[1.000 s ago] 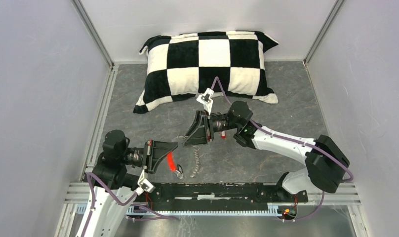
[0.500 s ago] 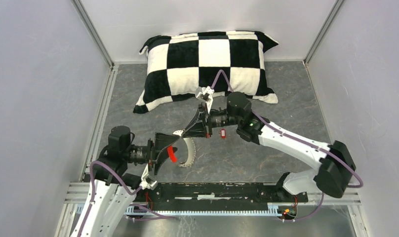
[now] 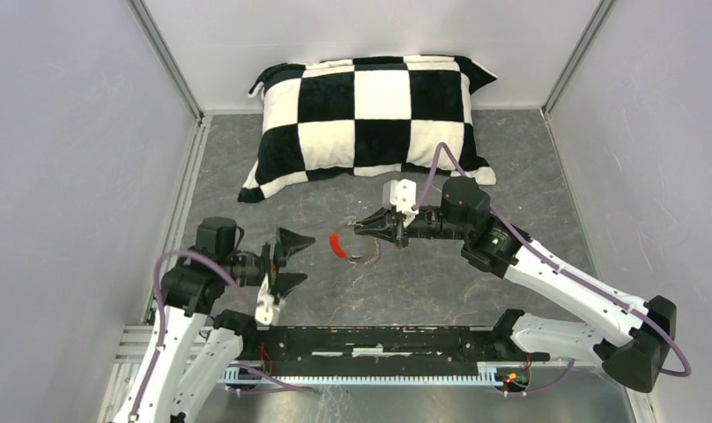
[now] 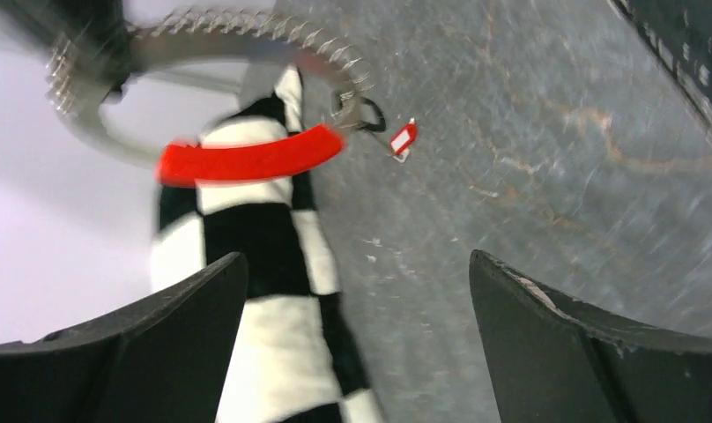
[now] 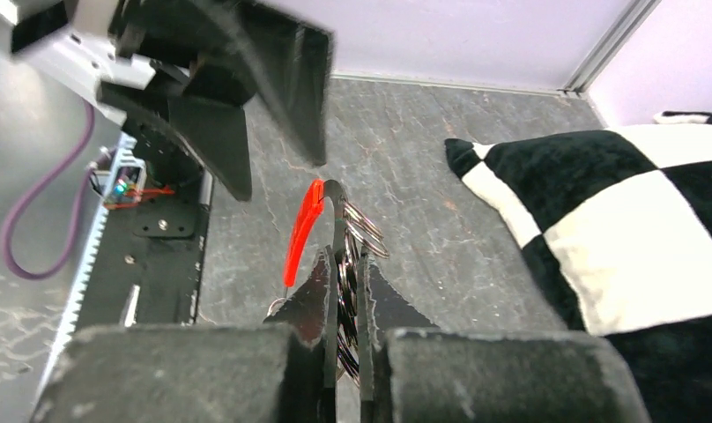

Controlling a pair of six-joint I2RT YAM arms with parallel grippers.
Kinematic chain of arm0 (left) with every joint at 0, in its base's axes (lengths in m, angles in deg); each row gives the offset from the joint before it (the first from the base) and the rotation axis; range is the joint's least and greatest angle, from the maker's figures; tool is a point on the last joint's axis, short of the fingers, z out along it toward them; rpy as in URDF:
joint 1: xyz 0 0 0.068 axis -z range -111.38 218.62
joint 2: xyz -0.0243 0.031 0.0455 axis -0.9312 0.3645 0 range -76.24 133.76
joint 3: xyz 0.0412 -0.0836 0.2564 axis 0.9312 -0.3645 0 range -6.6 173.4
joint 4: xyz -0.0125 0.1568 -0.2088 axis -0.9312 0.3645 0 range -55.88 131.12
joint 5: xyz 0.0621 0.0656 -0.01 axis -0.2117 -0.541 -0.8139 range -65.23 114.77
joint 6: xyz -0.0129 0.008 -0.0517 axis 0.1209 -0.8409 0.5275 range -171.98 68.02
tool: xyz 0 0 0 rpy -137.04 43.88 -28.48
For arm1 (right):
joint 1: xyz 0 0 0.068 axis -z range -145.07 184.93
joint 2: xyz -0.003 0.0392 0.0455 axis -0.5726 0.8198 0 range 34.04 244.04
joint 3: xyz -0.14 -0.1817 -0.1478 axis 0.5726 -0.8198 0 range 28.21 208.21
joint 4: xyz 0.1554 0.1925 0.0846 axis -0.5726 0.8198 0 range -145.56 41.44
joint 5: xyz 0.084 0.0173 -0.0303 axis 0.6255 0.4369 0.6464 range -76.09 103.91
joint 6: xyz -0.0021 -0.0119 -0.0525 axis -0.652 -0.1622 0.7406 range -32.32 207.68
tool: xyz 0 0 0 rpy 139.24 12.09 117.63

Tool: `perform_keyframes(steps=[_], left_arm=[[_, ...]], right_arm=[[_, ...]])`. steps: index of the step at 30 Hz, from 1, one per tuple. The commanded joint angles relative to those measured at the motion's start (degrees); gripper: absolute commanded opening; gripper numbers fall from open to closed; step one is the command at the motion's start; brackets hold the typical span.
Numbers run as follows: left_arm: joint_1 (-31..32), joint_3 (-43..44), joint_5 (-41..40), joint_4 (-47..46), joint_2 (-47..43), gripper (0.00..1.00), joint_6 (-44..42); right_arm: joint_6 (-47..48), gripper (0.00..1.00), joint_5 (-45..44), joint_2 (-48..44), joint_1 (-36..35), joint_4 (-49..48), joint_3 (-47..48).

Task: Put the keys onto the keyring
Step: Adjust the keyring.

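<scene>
Clamping the keyring [image 3: 338, 246] in our right gripper [image 3: 367, 226], we hold it right of our left gripper [image 3: 305, 260], whose jaws stand wide apart, empty.

Keyring [image 4: 247, 161] (blurred), red key [image 4: 404, 138] seemingly beside

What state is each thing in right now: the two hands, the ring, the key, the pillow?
left hand: open, holding nothing.
right hand: shut on the keyring.
keyring: pinched in the right hand, red section towards the left hand.
red-headed key: lying on the table, apparently not on the ring.
pillow: lying flat at the table's far end.
</scene>
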Motion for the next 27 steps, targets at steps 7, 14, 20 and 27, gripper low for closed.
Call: perform_keyframes(steps=[7,14,20,27], left_arm=[[-0.27,14.99,14.51,-29.00,20.63,0.90,94.22],[-0.27,10.39,27.70,-27.68,24.17,0.89,96.77],[-0.19,10.63,31.45,-22.57,23.80,0.88,93.09],[-0.18,5.42,27.51,-22.90,21.53,0.82,90.23]], right_arm=[[12.31,0.00,1.57,-1.36,-1.38,2.78,-1.04],[12.50,0.00,3.63,1.90,-5.46,2.69,0.46],[13.00,0.00,1.59,5.10,-8.09,2.38,2.28],[13.32,0.00,0.71,7.46,-10.47,2.36,4.55]])
